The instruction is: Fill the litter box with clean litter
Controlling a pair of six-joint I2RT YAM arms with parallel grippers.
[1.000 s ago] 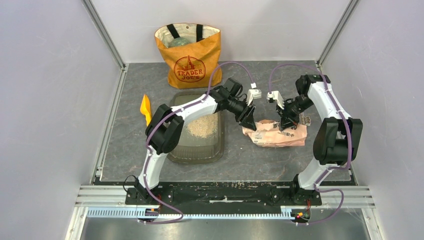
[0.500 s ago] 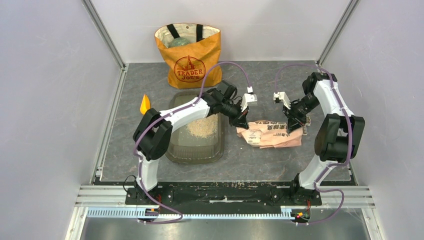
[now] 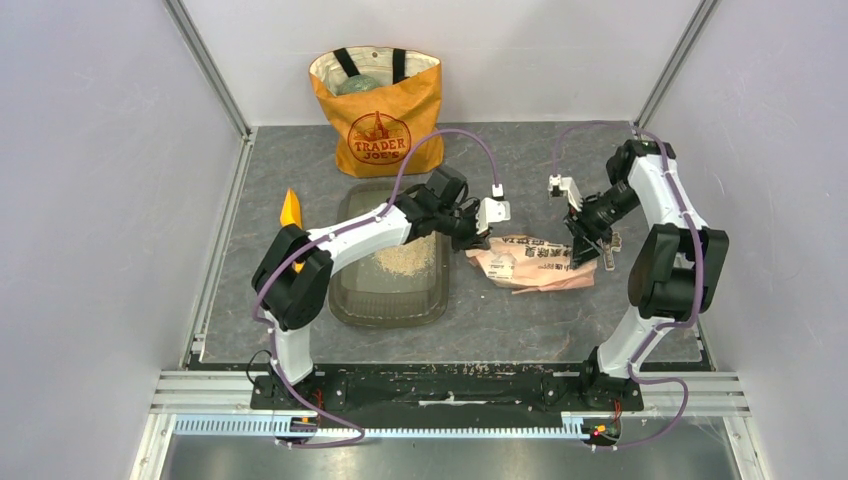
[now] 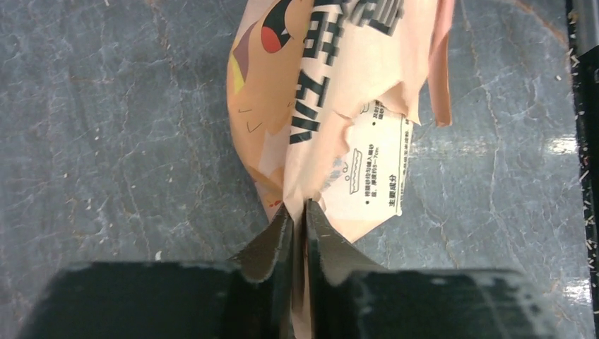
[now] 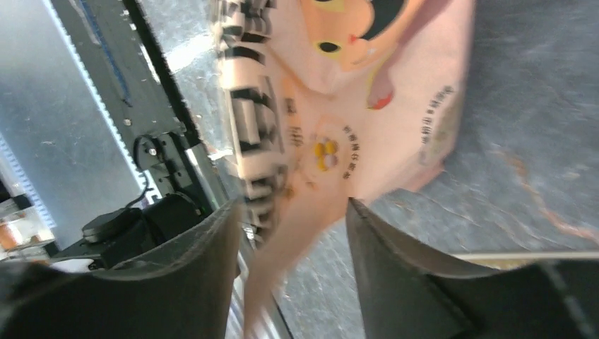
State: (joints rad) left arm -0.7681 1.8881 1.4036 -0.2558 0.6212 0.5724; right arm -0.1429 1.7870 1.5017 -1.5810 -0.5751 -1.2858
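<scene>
Litter box (image 3: 390, 302): translucent smoky grey-olive. Litter (image 3: 405, 258): pale beige, finely speckled. Bag (image 3: 530, 265): pinkish-tan, printed with bold black characters, a white panel of fine black text, and a cartoon figure in red, yellow and black. Tote (image 3: 378, 120): orange, with a dark red round emblem and lettering, black handles and a cream lining. Scoop (image 3: 291, 212): orange. Table (image 3: 520, 320): dark grey, marbled with paler veins. Arms (image 3: 370, 222): white links, black joints. Cables (image 3: 470, 135): purple. Walls (image 3: 100, 200): pale lilac-grey.

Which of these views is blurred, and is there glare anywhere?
Right wrist view: motion blur smears the printed bag. Left wrist view: sharp, with bright glare on the table right of the bag. Top view: sharp, evenly lit.
</scene>
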